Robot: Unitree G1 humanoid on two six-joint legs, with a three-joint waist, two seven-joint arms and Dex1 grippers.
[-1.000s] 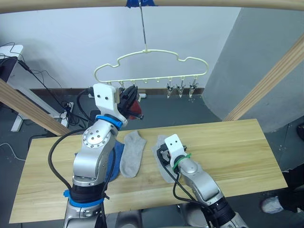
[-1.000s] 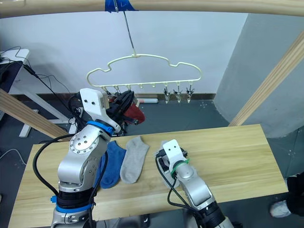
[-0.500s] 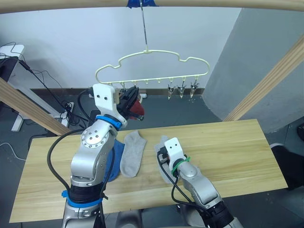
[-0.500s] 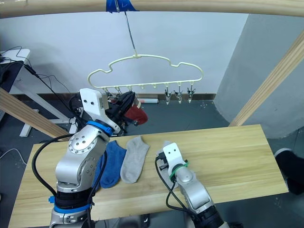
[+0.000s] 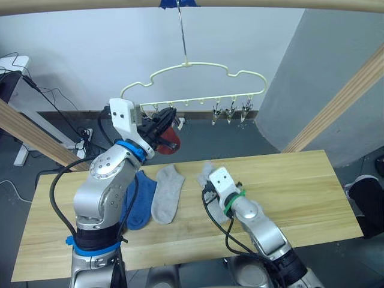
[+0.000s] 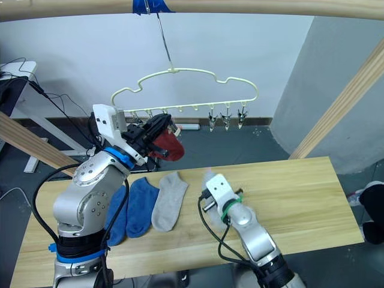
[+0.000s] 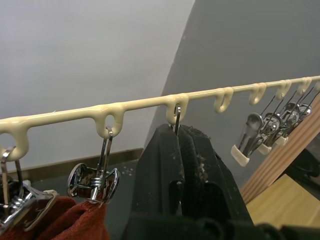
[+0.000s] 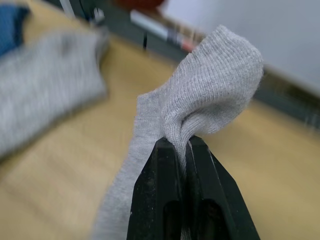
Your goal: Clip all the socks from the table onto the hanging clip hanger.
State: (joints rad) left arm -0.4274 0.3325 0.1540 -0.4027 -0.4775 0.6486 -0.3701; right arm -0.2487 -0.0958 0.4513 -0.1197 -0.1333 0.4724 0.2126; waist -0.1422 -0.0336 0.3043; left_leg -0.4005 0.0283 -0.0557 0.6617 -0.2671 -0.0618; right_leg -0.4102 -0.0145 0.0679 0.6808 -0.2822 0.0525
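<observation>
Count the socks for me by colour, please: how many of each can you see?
Blue socks: 2, both on the table.
Light grey socks: 2, one on the table, one pinched in the right gripper jaws.
Rust red socks: at least 1, hanging from the clip hanger; whether there is a second, I cannot tell.
Total: at least 5.

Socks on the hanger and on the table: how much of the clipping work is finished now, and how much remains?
Done: red sock fabric hangs from clips on the clip hanger, beside the left gripper, shut on a clip. In hand: the right gripper pinches a grey sock above the table. Left: another grey sock and two blue socks lie flat.
</observation>
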